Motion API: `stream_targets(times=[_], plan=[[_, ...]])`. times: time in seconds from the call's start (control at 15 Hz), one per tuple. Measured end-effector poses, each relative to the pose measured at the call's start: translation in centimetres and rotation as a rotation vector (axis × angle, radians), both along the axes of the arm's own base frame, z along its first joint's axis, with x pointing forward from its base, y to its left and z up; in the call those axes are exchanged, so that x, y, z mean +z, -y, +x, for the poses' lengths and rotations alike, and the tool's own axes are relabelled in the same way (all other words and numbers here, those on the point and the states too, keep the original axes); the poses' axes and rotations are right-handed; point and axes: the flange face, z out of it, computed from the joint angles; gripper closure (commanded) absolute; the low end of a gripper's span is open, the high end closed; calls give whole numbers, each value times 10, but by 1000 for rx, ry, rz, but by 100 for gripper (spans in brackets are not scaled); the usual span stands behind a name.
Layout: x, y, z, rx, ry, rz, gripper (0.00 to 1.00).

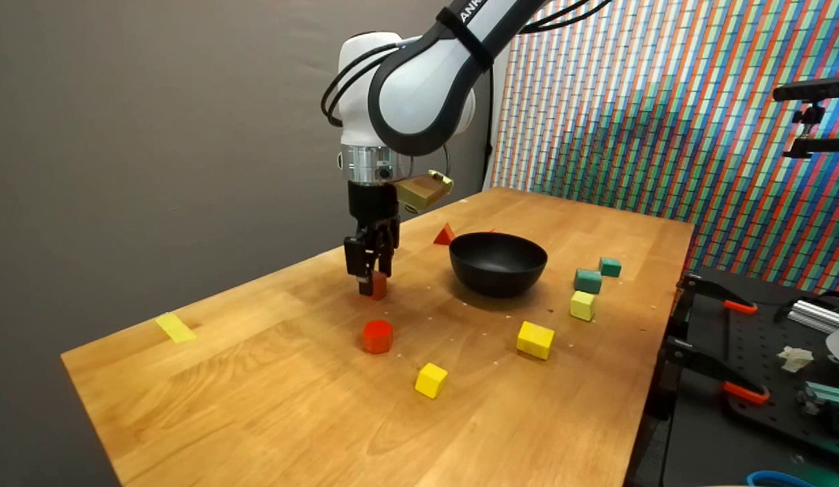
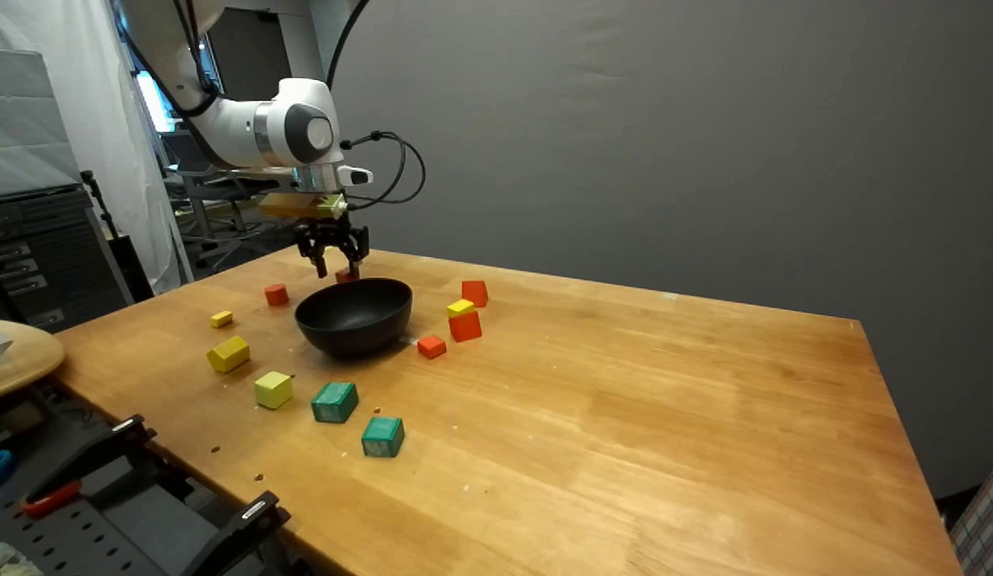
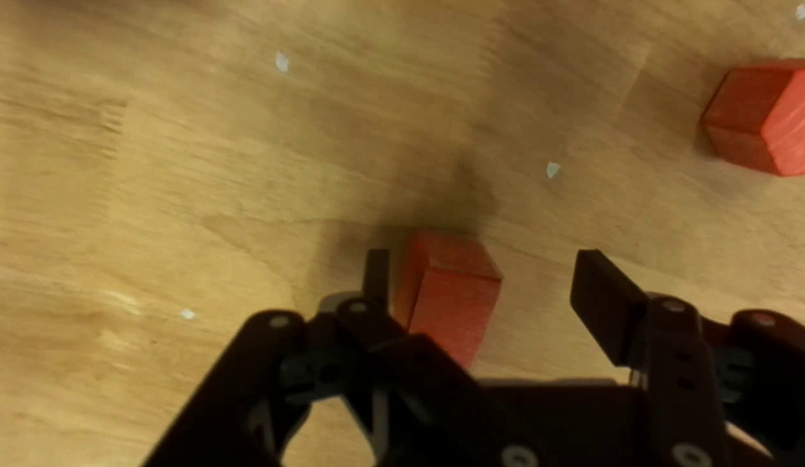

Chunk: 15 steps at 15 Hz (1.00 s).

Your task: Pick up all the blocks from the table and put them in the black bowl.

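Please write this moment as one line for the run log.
claw: open around one red block, not gripping; black bowl: on table; yellow blocks, green blocks: on table, outside black bowl; next: probably close

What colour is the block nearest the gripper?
The block is red; the wrist view shows it best.

Gray wall (image 2: 664, 160) — multicolored backdrop (image 1: 649, 128) — white curtain (image 2: 104, 120), dark drawer cabinet (image 2: 52, 248).
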Motion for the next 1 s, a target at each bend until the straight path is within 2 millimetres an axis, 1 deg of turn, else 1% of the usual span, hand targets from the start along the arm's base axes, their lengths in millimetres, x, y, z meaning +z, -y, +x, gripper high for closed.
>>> stream_targets(times=[0.07,0.27,0.4,0.47,0.6,0.67,0.8,0.93,1.0], plan=[[-4,-2,4,-2,12,-10,65],[-7,-7,13,-10,42,-27,89],[-4,-10,15,-15,56,-34,84],[-1,-10,15,-19,56,-35,84],[12,-7,15,-27,48,-43,84],[23,-2,13,-32,46,-47,84],[50,18,7,-82,61,-62,84],[74,51,-2,-174,77,-94,84],[83,68,-9,-222,78,-106,84]])
